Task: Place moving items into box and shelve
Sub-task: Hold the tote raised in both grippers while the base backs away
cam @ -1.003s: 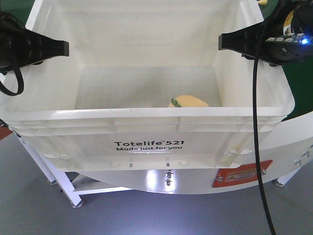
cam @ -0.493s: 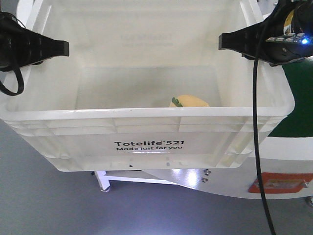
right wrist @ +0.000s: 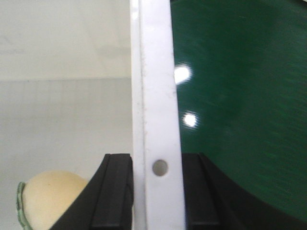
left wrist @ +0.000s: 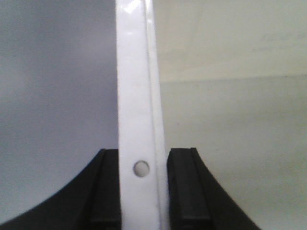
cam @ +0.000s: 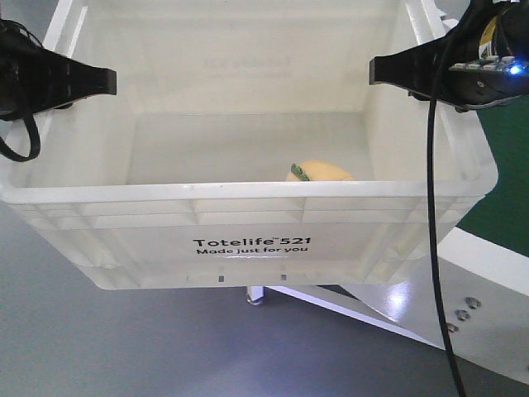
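Shifted since a second ago: the white table [cam: 488, 281] has slid from under the box [cam: 248, 240] to the lower right corner of the front view. The orange label on it is gone from sight. The box and both grippers hold the same place in view.

Item 1, box: white ribbed crate, black print "Totelife 521 Made just for you" on the near side. It hangs level, with grey floor [cam: 124, 347] open beneath its near side and to its left.

Item 2, left gripper [left wrist: 142, 191]: black pads closed narrow on the box's left rim, one pad on each face of the rim. A small round hole [left wrist: 141, 168] in the rim sits just above the pads.

Item 3, right gripper [right wrist: 158, 191]: closed likewise on the right rim, beside a matching hole [right wrist: 159, 167]. A blue light [cam: 514, 68] glows on its body, and a black cable [cam: 434, 248] hangs down across the box's right end.

Item 4, yellow plush fruit [cam: 322, 171]: on the box floor by the near wall, right of centre, green leaf [cam: 299, 172] on its left. The near rim hides its lower part.

Surroundings: a green surface [cam: 504, 182] lies outside the right wall, and the table edge passes close under the box's right corner. Whether they touch cannot be told.
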### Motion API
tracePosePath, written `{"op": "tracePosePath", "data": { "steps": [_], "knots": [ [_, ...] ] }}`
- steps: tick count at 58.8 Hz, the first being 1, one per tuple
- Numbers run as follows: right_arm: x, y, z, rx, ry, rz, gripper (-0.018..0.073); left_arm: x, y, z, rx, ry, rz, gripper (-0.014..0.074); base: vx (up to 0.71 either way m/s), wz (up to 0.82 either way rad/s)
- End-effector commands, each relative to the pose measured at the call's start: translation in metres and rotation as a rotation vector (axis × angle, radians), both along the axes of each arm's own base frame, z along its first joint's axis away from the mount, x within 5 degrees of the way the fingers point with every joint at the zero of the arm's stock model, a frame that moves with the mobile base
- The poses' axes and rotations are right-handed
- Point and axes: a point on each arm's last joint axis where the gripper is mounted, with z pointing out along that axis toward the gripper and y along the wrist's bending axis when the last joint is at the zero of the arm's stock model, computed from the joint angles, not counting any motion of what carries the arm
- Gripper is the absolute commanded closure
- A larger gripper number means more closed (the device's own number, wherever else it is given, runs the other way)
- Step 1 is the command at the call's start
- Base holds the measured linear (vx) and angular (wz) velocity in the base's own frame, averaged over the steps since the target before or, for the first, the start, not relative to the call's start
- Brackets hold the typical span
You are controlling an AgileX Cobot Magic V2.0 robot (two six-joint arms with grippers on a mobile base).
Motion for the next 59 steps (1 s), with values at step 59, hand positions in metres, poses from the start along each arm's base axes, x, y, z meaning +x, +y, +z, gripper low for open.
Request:
{"op": "tracePosePath", "data": {
  "steps": [59],
  "knots": [
    [-0.0031,-0.0053,0.0316,-0.005,-0.181,0.036,0.052,-0.005,0.0017,0.0346,-0.019,-0.206,-0.055,0.0556,-0.04,0.65]
  ]
}}
